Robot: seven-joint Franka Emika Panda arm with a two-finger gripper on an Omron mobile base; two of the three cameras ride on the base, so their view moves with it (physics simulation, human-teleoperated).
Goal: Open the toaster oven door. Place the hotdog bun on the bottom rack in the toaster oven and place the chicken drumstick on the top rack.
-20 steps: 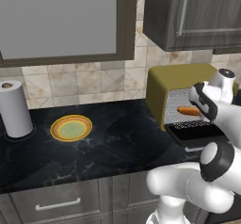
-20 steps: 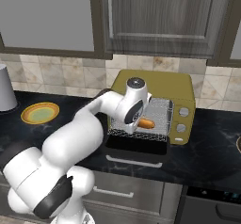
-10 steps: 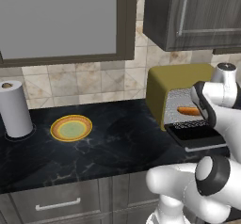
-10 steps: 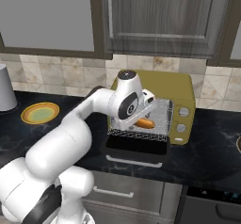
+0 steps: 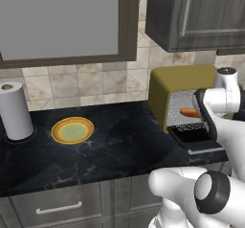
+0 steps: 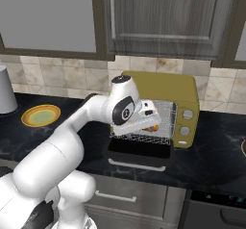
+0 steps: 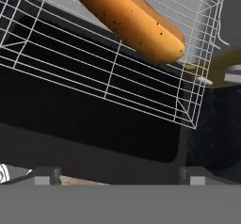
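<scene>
1. Since the toaster oven door (image 6: 139, 150) is lying folded down flat in front of the toaster oven (image 6: 178, 86), we are judging the opening step done.
2. We are seeing the hotdog bun (image 7: 128, 17) lying on a wire rack (image 7: 113, 68) inside the toaster oven; from the left it is showing as an orange streak in the oven's mouth.
3. We are holding the gripper (image 7: 117, 173) just outside the toaster oven's mouth, above the lowered door, with its jaws standing wide apart and nothing between them.
4. We are reading this as the bun step finishing: the bun is resting free on the rack and our fingers are well clear of it.
5. We are not able to tell from these views whether the rack under the bun is the bottom one, so we are treating that as likely, not certain.
6. We are not making out the chicken drumstick anywhere; a yellow plate (image 5: 72, 130) is sitting well to the left of the toaster oven, with a paper towel roll (image 5: 15, 110) further left again.
7. We are expecting the next move to call for drawing the arm back from the toaster oven without snagging the rack, locating the drumstick, and then lifting it in on the upper rack, above the bun.
</scene>
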